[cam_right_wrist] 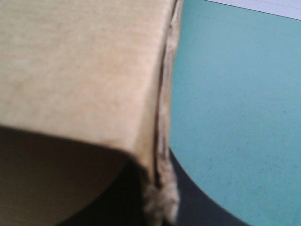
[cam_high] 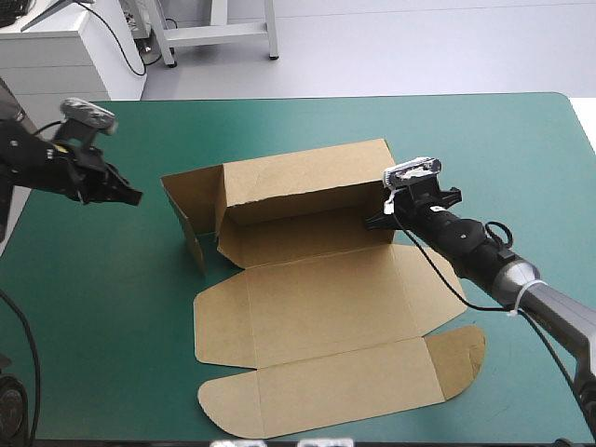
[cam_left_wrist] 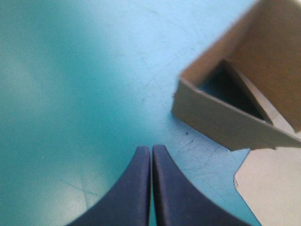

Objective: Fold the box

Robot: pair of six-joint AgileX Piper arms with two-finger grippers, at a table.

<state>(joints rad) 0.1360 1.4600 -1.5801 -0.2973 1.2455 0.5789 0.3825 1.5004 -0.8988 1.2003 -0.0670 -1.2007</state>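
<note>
On the teal-green tabletop the brown box was seen mid-table, its raised right side clamped by the right gripper, probably for support, while the left gripper was held closed and empty beside it.

A: What carries everything here?
B: A tabletop, its teal-green cover reaching to a rounded far right corner.
A: Is the cover smooth?
B: Mostly flat and plain, with fine pale scratches in the left wrist view.
</note>
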